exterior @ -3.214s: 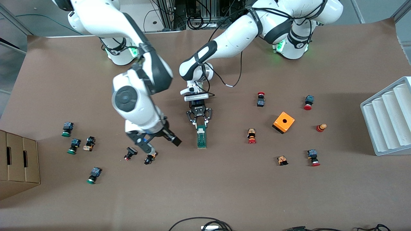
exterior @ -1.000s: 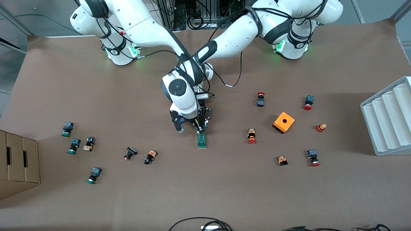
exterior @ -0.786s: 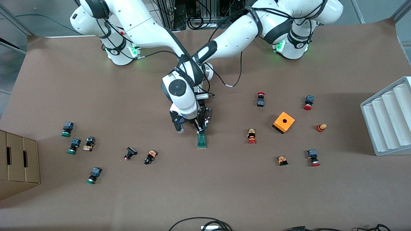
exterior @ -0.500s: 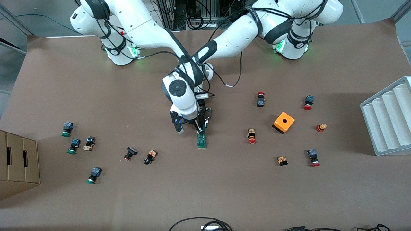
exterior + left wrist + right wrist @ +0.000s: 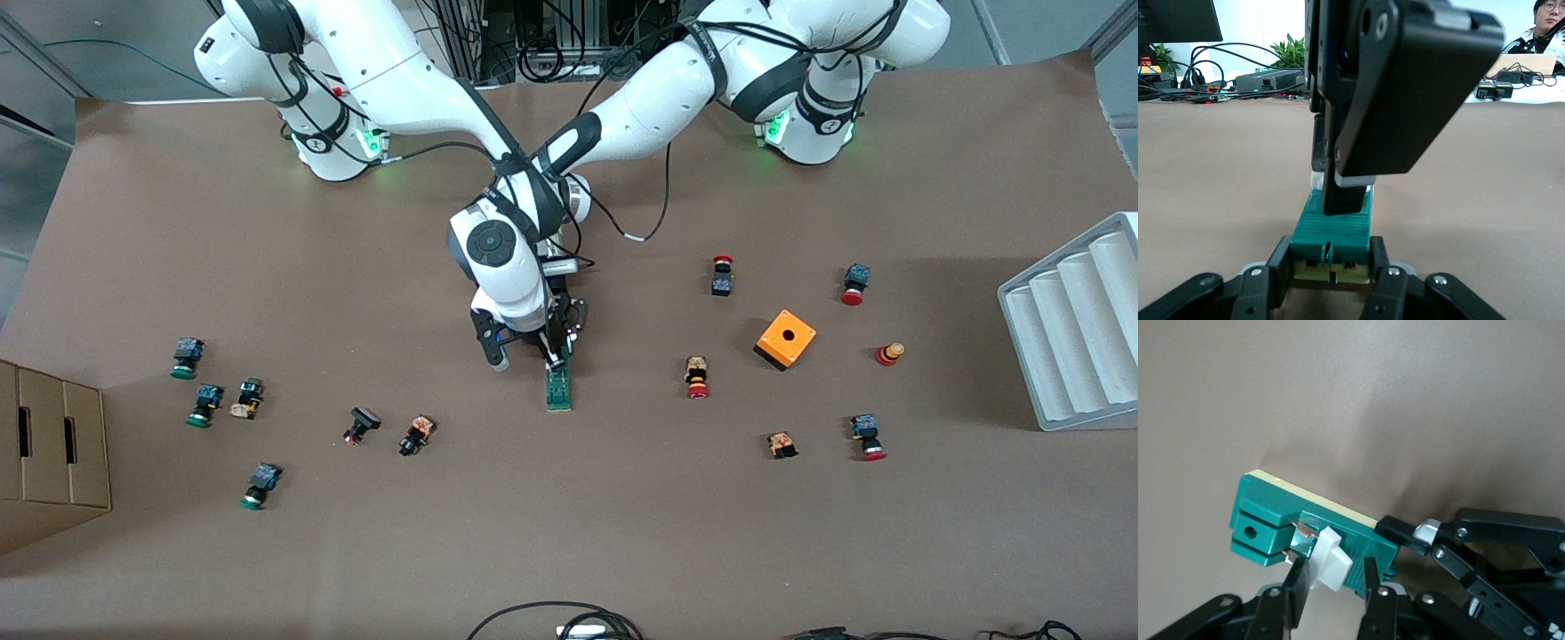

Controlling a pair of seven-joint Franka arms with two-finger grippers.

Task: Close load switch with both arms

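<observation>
Right hand [image 5: 1336,572] arrived at load switch [image 5: 1271,513], wrist view: narrow astride tab [image 5: 1331,563], left hand [image 5: 1331,267] clamping end.

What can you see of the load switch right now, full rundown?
The load switch is a narrow dark-green bar, plastic by the look, with a cream underside, lying flat mid-table with one end toward the robots. A small white tab sits on top beside a metal contact. The left gripper is shut on the end toward the robots; the right gripper comes down from above, its jaws either side of the tab.
</observation>
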